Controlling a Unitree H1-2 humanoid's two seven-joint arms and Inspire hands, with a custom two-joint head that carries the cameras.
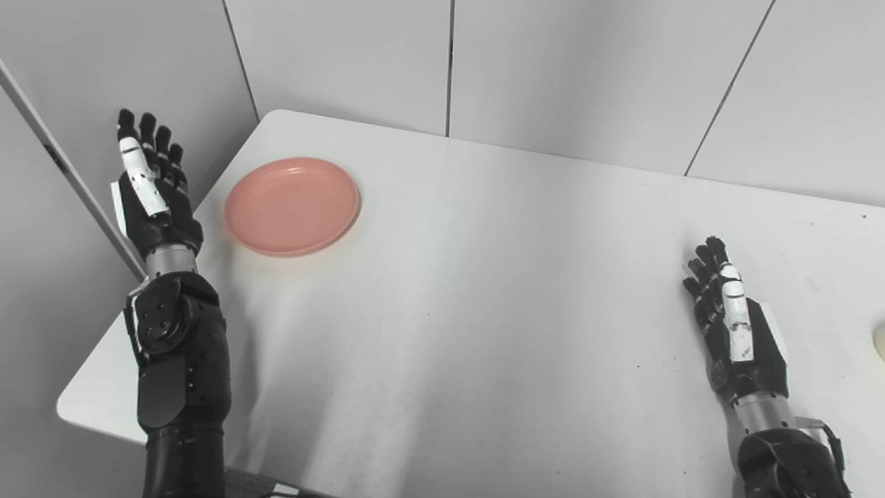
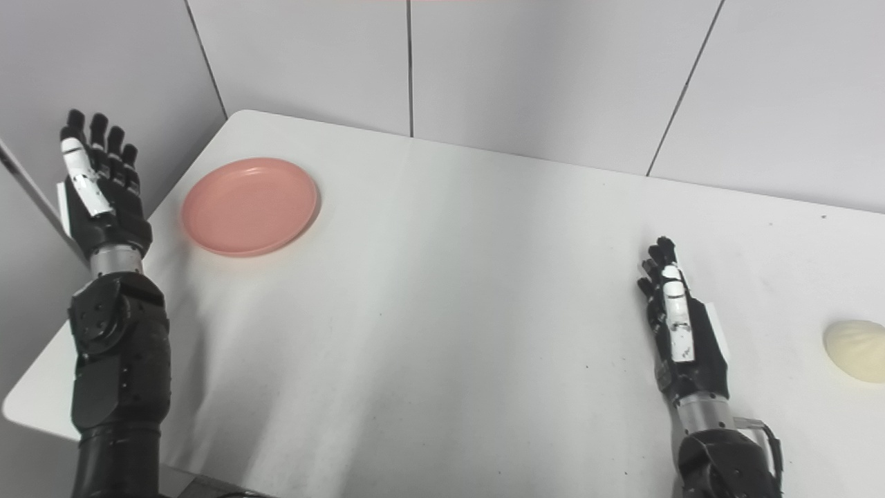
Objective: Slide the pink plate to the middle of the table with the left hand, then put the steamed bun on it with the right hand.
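Pink plate (image 1: 292, 205): round, shallow, raised rim, bare, at table's (image 1: 484, 311) far-left corner. Bun (image 2: 856, 350): pale, smooth dome at far right edge. Left hand (image 1: 153, 197) raised beside plate, right hand (image 2: 681, 339) near bun; both w/ fingers straight, holding nothing.

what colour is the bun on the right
Pale cream bun, clearest in the right eye view.

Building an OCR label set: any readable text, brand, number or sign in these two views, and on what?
None readable.
Pink plate: plain, no print.
Steamed bun: no marking.
Table: bare white top, only small dark specks.
Left hand and right hand: white panels on the fingers, with tiny dark marks on the right one too small to read.
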